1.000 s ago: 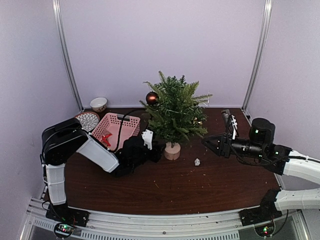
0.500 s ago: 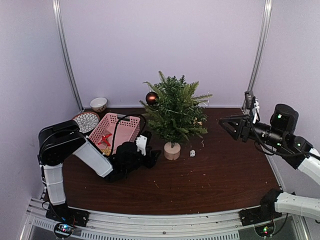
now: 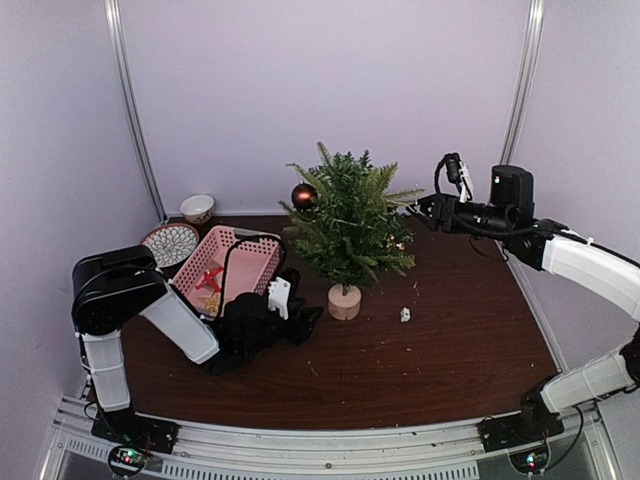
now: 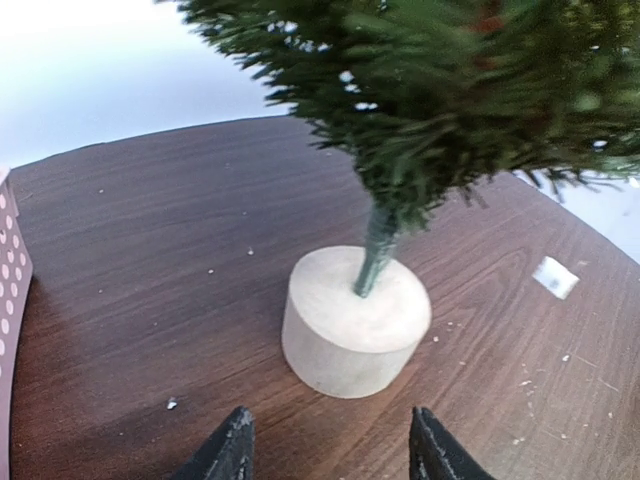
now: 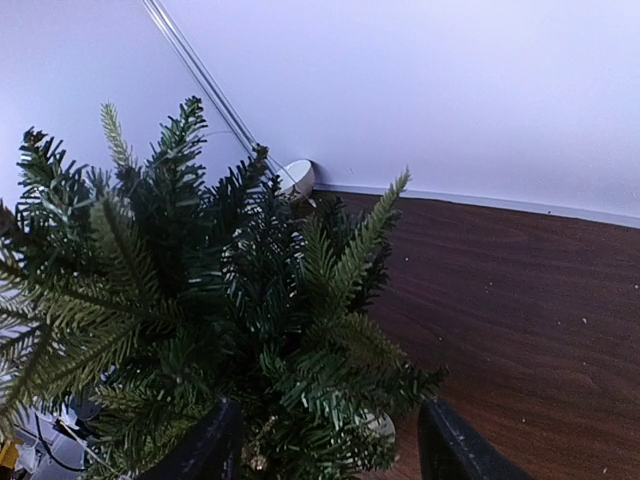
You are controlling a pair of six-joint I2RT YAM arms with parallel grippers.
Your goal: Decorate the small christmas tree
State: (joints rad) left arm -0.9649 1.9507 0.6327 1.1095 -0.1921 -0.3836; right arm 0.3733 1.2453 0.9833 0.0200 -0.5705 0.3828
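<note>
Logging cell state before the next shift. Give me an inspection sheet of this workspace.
Surface: dark wooden table, specks scattered.
Job's things: small christmas tree upright on stump, red bauble hung.
Clutter: pink basket, patterned dish, small bowl, white scrap.
Grippers: left gripper open, low before the stump; right gripper open by the upper branches.
Cables: black cable loops over basket.
Surroundings: pale walls, metal posts.

small christmas tree top in view; white scrap unidentifiable
</note>
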